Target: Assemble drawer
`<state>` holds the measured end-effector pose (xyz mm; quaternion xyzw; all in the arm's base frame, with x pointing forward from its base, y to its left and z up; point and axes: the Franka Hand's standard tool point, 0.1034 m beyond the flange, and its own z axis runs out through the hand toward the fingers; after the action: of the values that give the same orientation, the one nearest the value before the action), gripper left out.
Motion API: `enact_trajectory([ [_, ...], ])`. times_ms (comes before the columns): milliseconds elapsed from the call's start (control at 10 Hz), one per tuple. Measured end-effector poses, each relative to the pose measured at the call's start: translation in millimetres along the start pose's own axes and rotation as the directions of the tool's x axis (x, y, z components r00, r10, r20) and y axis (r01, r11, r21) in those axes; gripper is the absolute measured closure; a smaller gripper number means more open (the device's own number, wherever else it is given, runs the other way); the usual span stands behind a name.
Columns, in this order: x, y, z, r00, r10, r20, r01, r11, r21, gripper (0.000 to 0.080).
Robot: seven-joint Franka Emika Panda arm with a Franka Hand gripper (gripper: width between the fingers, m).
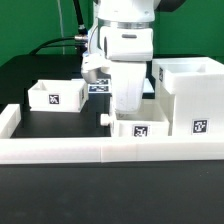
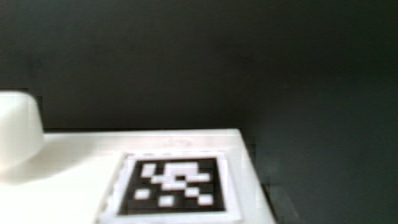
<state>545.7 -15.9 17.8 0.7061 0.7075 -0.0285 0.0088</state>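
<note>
The big white drawer shell (image 1: pixel 190 95) stands at the exterior view's right, with a tag on its front. One knobbed tray (image 1: pixel 55 97) sits at the left. The second tray (image 1: pixel 140 129) lies front centre against the border bar, its knob (image 1: pixel 104 117) pointing left. My gripper (image 1: pixel 128 108) reaches straight down onto this tray's left end. Its fingertips are hidden behind the tray wall, so I cannot tell whether they are open or shut. The wrist view shows a white tagged face (image 2: pixel 175 185) close up, a rounded white shape (image 2: pixel 15 135) at the edge, and the black table beyond.
Long low white border bars (image 1: pixel 110 150) run along the front and up the left side (image 1: pixel 8 122). The marker board (image 1: pixel 100 88) lies flat behind the arm. Cables hang at the back left.
</note>
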Motion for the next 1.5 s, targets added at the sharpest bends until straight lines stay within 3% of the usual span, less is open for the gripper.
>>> enact_trajectory([
  [200, -1.0, 0.0, 0.2, 1.0, 0.002, 0.0, -0.002, 1.0, -0.002, 0.0758],
  [300, -0.1, 1.5, 0.8, 1.0, 0.002, -0.005, -0.002, 1.0, -0.031, 0.0758],
  [1500, 10.3, -1.7, 3.1, 1.0, -0.014, -0.004, 0.013, 0.999, -0.03, 0.0758],
])
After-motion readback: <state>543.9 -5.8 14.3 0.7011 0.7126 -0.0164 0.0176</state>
